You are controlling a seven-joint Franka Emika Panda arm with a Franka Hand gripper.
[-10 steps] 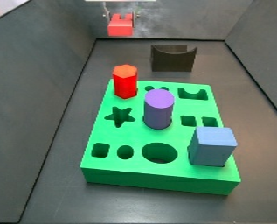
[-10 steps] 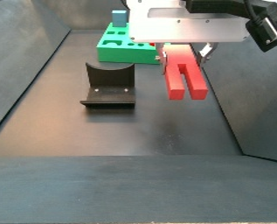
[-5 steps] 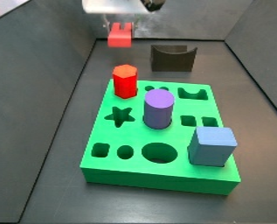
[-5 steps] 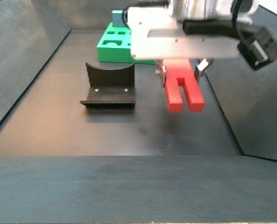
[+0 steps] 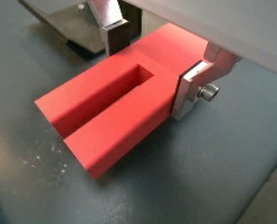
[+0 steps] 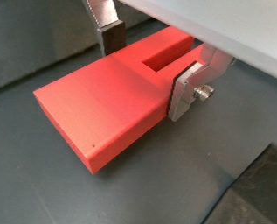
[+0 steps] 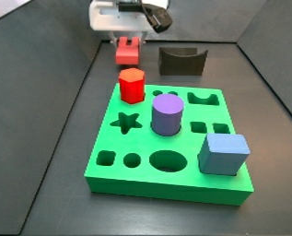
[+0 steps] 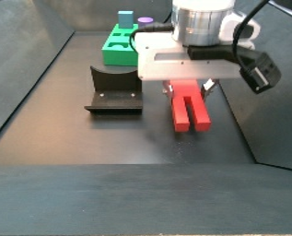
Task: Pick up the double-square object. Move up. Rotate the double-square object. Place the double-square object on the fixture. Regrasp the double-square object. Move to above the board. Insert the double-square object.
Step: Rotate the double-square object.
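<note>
No legible text, label, brand, number or sign appears in any view. The long red notched double-square object [image 5: 111,109], clamped in the silver-fingered gripper [image 5: 152,59], looks unmarked, though the side views are coarse.

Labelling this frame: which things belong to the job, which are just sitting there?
Job: double-square object, held in the pincer beside the fixture; board.
Bystanders, all on the board: red hexagonal prism, purple cylinder, blue cube.

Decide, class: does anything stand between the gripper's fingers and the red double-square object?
Nothing visible does. In both wrist views the gripper has its silver fingers on opposite sides of the double-square object, seemingly against it, with no other piece between.
</note>
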